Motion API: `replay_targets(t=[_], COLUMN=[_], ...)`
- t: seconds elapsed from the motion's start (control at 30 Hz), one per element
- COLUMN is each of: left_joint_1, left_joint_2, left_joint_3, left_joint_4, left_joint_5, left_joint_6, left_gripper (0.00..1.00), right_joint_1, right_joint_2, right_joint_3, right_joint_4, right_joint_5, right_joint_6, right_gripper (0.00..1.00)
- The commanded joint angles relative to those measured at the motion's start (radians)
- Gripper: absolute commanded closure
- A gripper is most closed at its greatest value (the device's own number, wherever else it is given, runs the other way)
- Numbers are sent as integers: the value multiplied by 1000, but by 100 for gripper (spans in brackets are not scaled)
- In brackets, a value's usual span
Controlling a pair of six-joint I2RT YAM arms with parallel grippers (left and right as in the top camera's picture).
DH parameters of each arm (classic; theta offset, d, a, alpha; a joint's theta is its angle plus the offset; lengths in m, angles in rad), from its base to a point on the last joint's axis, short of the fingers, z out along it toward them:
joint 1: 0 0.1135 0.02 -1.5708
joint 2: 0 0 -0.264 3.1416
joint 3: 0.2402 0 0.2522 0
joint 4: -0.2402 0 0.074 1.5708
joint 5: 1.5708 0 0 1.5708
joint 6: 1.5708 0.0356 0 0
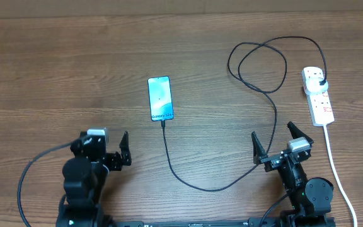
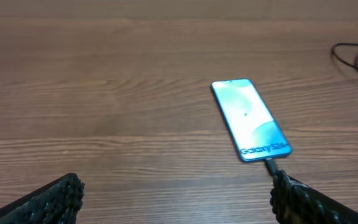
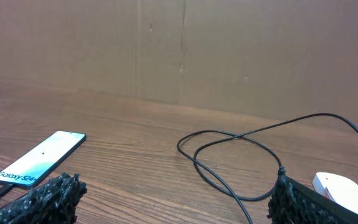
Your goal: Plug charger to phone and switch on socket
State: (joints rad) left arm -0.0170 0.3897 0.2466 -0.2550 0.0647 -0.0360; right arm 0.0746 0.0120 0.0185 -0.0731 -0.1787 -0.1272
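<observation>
Centrally, phone: slim teal-screened smartphone [image 1: 160, 98] had thin black charger cable [image 1: 166, 146] plugged in;
Grippers: left gripper [image 2: 176, 186], right gripper [image 1: 273, 133] gaped empty

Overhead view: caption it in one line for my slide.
Lit phone on the wooden table, charger running from its near end, looping to the socket at right.

**Wood-grain table before a plain brown wall**

A broad brown wood-grain tabletop [image 1: 55, 75] fills the scene, its grain running left to right; along its far edge stands a flat brown board wall [image 3: 260, 56], matt in finish and crossed by faint vertical seams [image 3: 182, 50]; the light is soft and even, giving the wood a mild sheen.
</observation>
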Motion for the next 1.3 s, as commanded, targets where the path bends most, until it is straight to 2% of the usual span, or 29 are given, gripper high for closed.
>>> replay_targets(t=[0.0,0.13,0.3,0.57,1.27], left_joint_1=[3,3,3,3,3], left_joint_2=[-82,-161,-269,-391,-385], left_joint_3=[-50,-120,-214,-220,-220], left_joint_4=[8,40,117,134,132], left_joint_5=[-49,-49,-50,-43,-46], left_joint_6=[84,149,164,192,193], left_gripper=[0,0,0,0,0], right_joint_1=[7,7,7,7,7], right_joint_2=[-9,-9,-9,-9,-9], right_joint_3=[-11,-11,-11,-11,-11], right_joint_4=[4,4,4,4,4], right_joint_5=[6,6,6,6,6], right_joint_6=[6,6,6,6,6], right_gripper=[0,0,0,0,0])
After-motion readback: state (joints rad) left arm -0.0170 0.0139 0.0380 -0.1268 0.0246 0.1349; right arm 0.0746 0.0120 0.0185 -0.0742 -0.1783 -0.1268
